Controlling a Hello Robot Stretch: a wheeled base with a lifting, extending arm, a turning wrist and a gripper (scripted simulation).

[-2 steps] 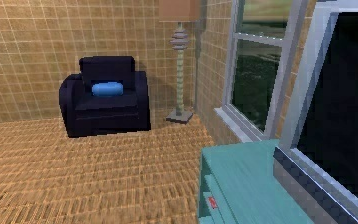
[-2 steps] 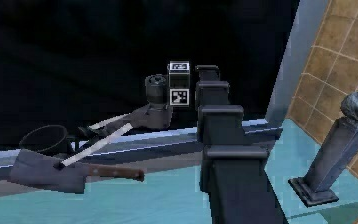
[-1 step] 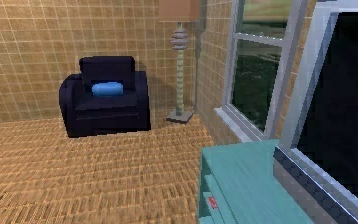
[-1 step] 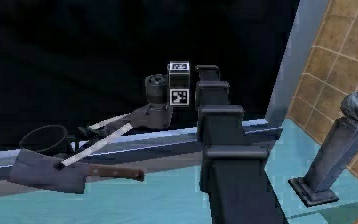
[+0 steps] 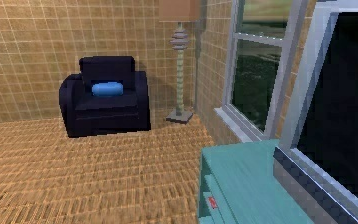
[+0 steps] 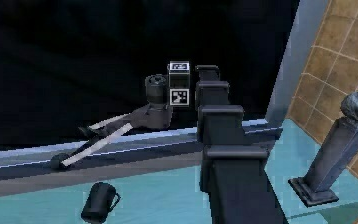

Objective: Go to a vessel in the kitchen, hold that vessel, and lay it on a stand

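A small dark mug-like vessel (image 6: 100,201) lies tilted on the teal stand top (image 6: 167,195). In the arm side view, the dark arm (image 6: 227,150) rises from the bottom edge, and the white marker squares (image 6: 179,85) sit at its far end. Left of them, the gripper (image 6: 70,147) points down and to the left, its thin fingers (image 6: 107,127) crossing the lower frame of a large black television (image 6: 87,60). The vessel rests on the stand below the fingers. The gripper holds nothing.
The teal stand (image 5: 242,175) and television (image 5: 347,100) fill the forward view's lower right. A dark armchair (image 5: 105,110) with a blue cushion (image 5: 107,89), a floor lamp (image 5: 180,60) and a window (image 5: 262,70) stand beyond open woven floor. A grey statue base (image 6: 337,150) stands on the stand's right.
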